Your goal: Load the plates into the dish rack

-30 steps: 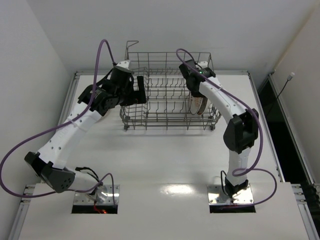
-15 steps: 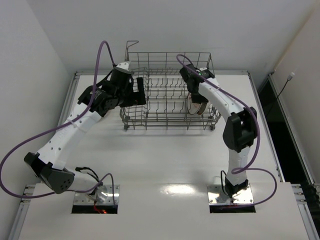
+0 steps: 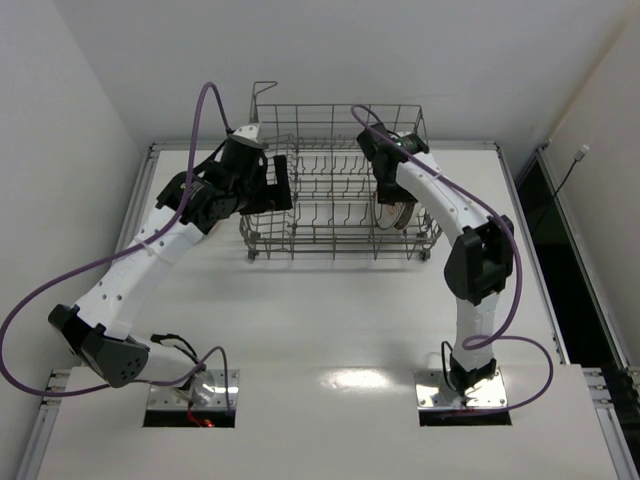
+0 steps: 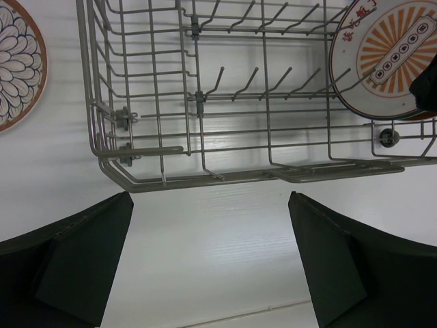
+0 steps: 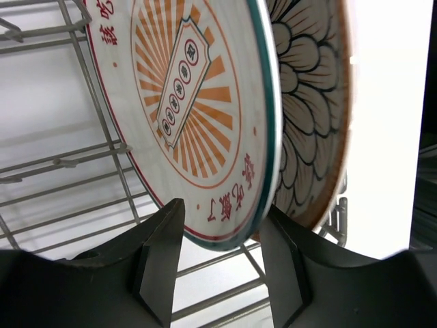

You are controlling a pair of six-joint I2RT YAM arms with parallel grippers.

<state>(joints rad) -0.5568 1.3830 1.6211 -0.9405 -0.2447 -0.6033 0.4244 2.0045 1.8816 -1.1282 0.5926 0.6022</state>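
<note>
On the glossy white table [image 3: 330,330], boxed in by plain white walls [image 3: 60,120], the dish rack [image 3: 330,200] stood at the far end. The right gripper [image 5: 218,219] was releasing the sunburst plate [image 5: 191,116], which stood upright in the rack just in front of a petal plate [image 5: 307,123]. The left gripper [image 4: 208,198] hung spread and empty over the table. Another petal plate [image 4: 17,65] lay flat beside the rack.

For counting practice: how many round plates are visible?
3: a white sunburst plate and a petal-patterned plate behind it stand in the grey wire rack; another petal-patterned plate lies on the table outside.
</note>
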